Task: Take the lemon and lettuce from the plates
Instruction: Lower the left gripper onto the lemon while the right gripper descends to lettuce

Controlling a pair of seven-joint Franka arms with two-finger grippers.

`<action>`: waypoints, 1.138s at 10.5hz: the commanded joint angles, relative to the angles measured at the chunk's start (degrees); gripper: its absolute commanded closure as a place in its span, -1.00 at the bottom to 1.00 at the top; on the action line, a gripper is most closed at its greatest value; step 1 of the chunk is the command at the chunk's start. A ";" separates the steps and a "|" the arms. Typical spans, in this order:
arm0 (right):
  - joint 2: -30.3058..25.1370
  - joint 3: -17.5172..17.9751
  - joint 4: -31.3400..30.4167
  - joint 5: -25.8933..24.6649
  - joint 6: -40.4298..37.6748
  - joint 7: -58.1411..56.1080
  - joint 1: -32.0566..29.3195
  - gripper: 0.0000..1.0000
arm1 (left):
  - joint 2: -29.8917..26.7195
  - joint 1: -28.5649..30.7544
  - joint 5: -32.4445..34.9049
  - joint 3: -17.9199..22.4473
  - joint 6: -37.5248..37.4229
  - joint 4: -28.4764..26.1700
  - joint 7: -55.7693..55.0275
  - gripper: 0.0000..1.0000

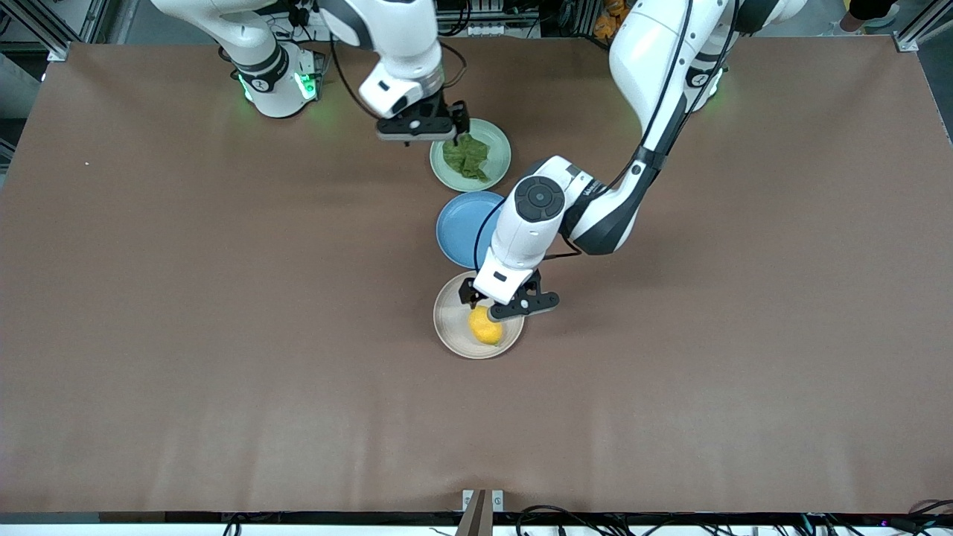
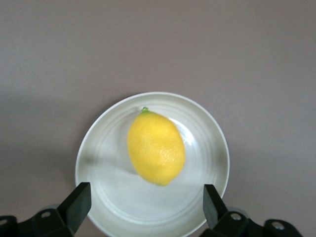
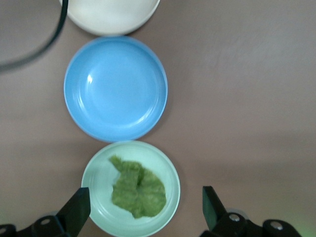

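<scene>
The yellow lemon (image 1: 485, 326) lies on the beige-cream plate (image 1: 451, 327), the plate nearest the front camera. My left gripper (image 1: 502, 306) hangs open just above that plate, beside the lemon. In the left wrist view the lemon (image 2: 156, 147) lies on the plate (image 2: 212, 129), ahead of the open gripper (image 2: 146, 195). The dark green lettuce (image 1: 467, 156) lies on the mint green plate (image 1: 499, 145). My right gripper (image 1: 423, 131) hovers open over that plate's rim. In the right wrist view the lettuce (image 3: 138, 190) sits on the mint plate (image 3: 97, 197), between the open gripper's (image 3: 143, 201) fingers.
An empty round blue dish (image 1: 461, 223) stands between the two plates, partly under the left arm; it also shows in the right wrist view (image 3: 116, 89). A black cable (image 3: 49, 42) of the left arm hangs over it. Brown table surrounds the dishes.
</scene>
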 commanded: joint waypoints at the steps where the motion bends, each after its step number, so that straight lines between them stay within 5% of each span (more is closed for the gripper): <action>1: 2.91 5.40 -5.34 -1.83 8.39 4.01 -0.98 -1.00 | 4.19 -0.53 -0.80 0.86 6.74 2.04 -1.02 -1.00; 3: 8.16 7.25 -8.00 -8.57 15.09 10.06 -0.80 -1.00 | 7.10 -0.53 -0.71 0.86 10.18 3.27 -0.93 -1.00; 6: 18.27 7.17 -7.92 -26.15 19.48 26.03 2.61 -1.00 | 8.69 -0.62 -0.62 0.86 12.91 3.27 -0.85 -1.00; 8: 21.63 5.43 -7.83 -28.82 20.55 29.41 5.77 -1.00 | 9.56 -0.62 -0.62 0.95 13.09 3.27 -0.93 -1.00; 9: 22.25 2.28 -7.65 -28.83 20.90 29.68 9.79 -1.00 | 9.66 -0.44 -1.14 0.78 13.18 3.10 -1.28 0.25; 11: 24.53 -3.00 -7.21 -29.61 22.05 31.26 15.79 -1.00 | 10.54 -0.62 -0.28 0.95 13.97 3.01 -2.08 1.00; 12: 25.94 -5.55 -6.52 -31.44 22.05 32.57 18.42 -1.00 | 10.45 -0.79 0.25 0.95 14.06 2.92 -2.07 1.00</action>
